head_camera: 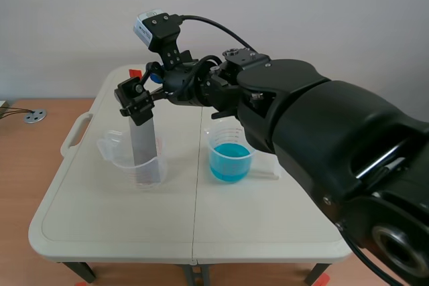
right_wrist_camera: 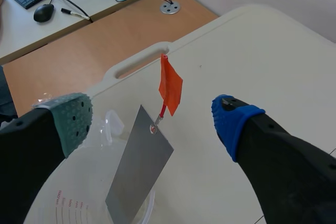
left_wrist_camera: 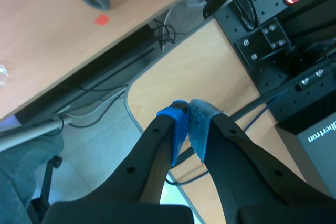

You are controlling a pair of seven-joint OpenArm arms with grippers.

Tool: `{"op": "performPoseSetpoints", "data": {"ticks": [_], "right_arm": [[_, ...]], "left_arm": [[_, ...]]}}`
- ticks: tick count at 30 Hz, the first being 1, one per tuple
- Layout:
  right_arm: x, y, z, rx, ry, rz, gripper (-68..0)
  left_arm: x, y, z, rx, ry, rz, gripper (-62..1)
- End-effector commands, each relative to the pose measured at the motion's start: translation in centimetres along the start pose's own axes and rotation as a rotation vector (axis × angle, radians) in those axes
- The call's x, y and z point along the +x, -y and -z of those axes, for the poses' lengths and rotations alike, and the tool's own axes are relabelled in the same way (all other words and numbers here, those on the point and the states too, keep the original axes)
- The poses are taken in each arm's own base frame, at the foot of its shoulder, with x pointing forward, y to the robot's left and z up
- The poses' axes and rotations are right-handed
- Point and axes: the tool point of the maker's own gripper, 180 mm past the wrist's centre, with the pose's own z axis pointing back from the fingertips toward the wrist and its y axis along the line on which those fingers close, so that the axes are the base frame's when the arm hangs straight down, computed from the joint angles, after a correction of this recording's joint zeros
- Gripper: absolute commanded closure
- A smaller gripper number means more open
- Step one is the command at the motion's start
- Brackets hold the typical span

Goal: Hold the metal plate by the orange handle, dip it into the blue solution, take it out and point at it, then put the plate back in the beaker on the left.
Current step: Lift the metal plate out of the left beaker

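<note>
Pale wall [head_camera: 301, 5] and wooden desk [head_camera: 27, 159] frame a white folding worktop [head_camera: 100, 219] that fills the lower half of the scene view. Left of centre on it stands a clear beaker [head_camera: 153, 172]. The metal plate [head_camera: 143, 140] leans inside it, lower edge down in the beaker and upper end sticking out above the rim.

From the right wrist view, the orange handle [right_wrist_camera: 170, 86] is a small flag on a thin stem fixed at the plate's top, with nothing gripping it. The right end effector [right_wrist_camera: 152, 116] hangs just above the plate with its fingers spread wide. A grey-green pad [right_wrist_camera: 73, 121] sits on one side and a blue pad [right_wrist_camera: 231, 119] on the other, neither touching plate or handle. Its arm comes in from the lower right of the scene view and reaches past the middle.

Just right of centre sits a second beaker [head_camera: 231, 140] holding the blue solution [head_camera: 230, 165], near the first but apart. The left end effector [left_wrist_camera: 188, 113] has its pads pressed together on nothing, with cables [left_wrist_camera: 163, 32] ahead of it.
</note>
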Motion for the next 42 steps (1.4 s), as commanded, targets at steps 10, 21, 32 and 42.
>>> {"op": "performPoseSetpoints", "data": {"ticks": [10,21,32,42], "right_arm": [[3.9,-0.7,0.7,0.018,0.11,-0.006,-30.3],[4.0,-0.4,0.7,-0.002,0.116,-0.006,-16.5],[4.1,-0.4,0.7,-0.001,0.125,-0.006,-1.2],[4.9,-0.9,0.5,0.025,0.175,-0.011,-1.2]], "left_arm": [[0.7,-0.1,0.0,0.006,0.023,-0.002,-1.2],[0.6,-0.1,0.0,0.004,0.02,0.005,-1.2],[0.6,-0.1,0.0,0.004,0.02,0.005,-1.2],[0.6,-0.1,0.0,0.004,0.02,0.005,-1.2]]}}
